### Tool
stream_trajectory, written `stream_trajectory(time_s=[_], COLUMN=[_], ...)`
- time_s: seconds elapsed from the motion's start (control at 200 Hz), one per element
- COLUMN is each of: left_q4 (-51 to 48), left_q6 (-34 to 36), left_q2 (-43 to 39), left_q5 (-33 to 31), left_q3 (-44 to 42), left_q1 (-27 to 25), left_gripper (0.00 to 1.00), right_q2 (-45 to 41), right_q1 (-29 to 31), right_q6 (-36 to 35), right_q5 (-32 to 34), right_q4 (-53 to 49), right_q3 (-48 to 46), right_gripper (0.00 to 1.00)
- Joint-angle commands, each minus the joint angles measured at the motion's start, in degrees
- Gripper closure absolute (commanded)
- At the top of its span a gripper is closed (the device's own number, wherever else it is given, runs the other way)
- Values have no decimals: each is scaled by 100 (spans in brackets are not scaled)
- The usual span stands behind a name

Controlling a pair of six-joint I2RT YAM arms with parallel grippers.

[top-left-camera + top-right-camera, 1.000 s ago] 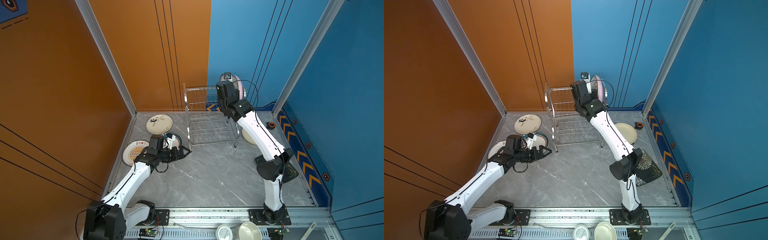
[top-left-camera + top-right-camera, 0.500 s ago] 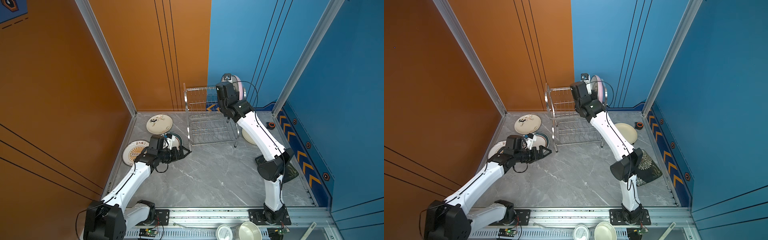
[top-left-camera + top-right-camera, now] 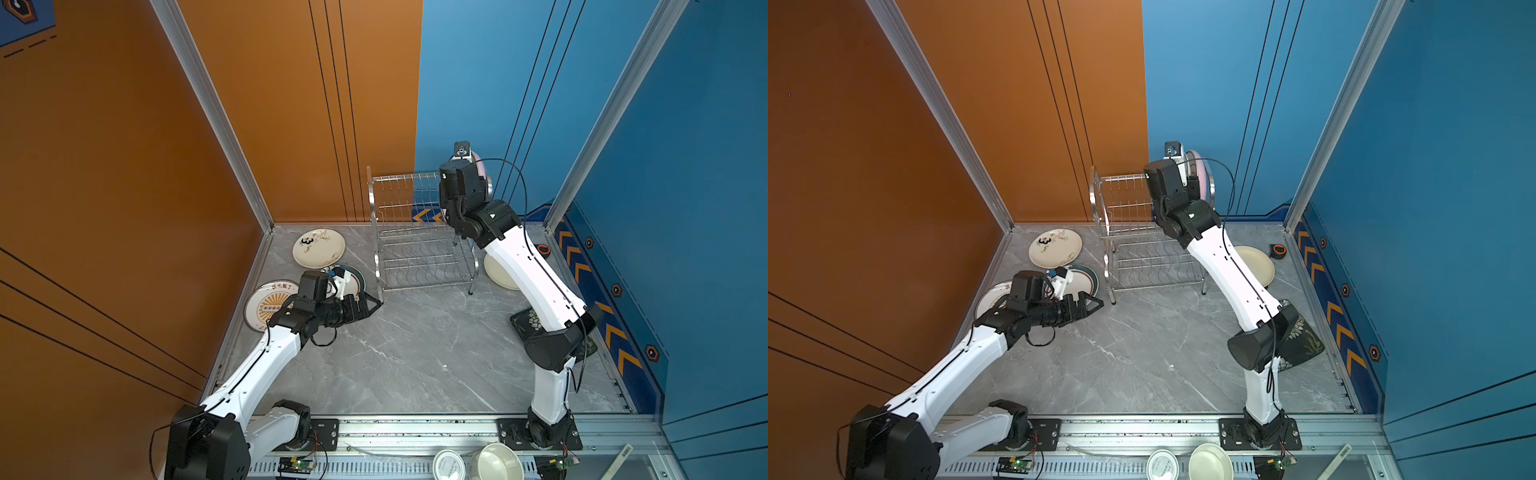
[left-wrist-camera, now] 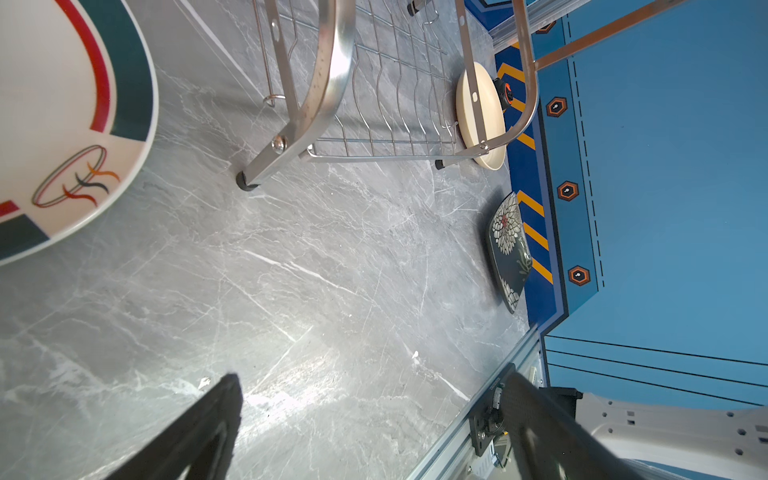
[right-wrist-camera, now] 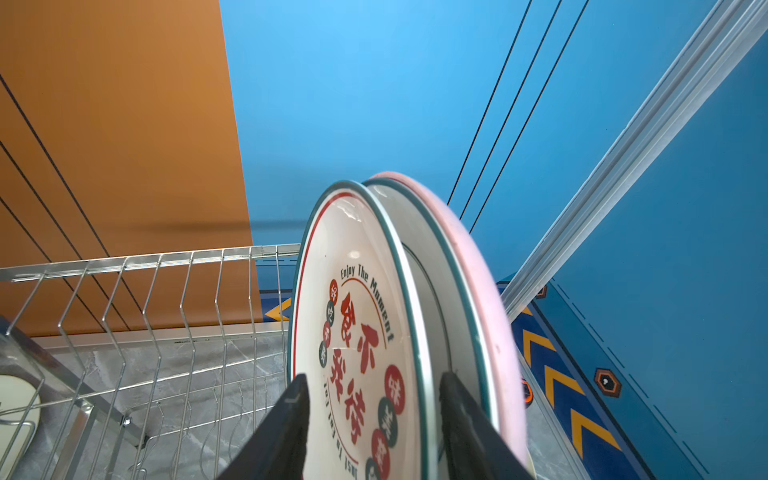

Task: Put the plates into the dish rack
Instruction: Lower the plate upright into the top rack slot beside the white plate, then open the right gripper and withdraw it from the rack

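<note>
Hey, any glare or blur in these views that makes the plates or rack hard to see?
Left wrist view: strong glare on the dish rack leg, sheen on the table, left hand fingers blurred. Right wrist view: lettered plate sharp, small highlights only. Both top views: evenly lit, sharp.

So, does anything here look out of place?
Nothing looks broken or spilled. The panda plate and a green-rimmed plate overlap at their edges, and a cream bowl and tin lid sit off the table, beyond the front rail.

Eight plates (image 3: 318,248) — three standing, five lying flat — and one dish rack (image 3: 411,249).
</note>
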Motion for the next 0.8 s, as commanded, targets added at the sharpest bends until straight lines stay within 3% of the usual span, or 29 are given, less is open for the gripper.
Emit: stream_trajectory(time_s=[0.0,0.375,0.536,0.796], left_q4=[-84,-79,-86,-84], left_q6=[15,147,179,235], left_q2=[-54,167,180,256], left_q5=[-115,-159,-184,-156], left_q3=[-58,53,34,14], left_q1=[-59,-81,-94,-92], left_gripper=[2,2,2,2], right_q2=[-372,-1340,-1999,-3253], right_q1=[81,303,321,72], right_q6=[-8,547,944,1550], right_q5=[-65,-466,-662,-981], right_q4=[-153,-568,-663,-680], right_q3=[-159,-935,-1891,-3541], right_gripper=[44,39,38,27])
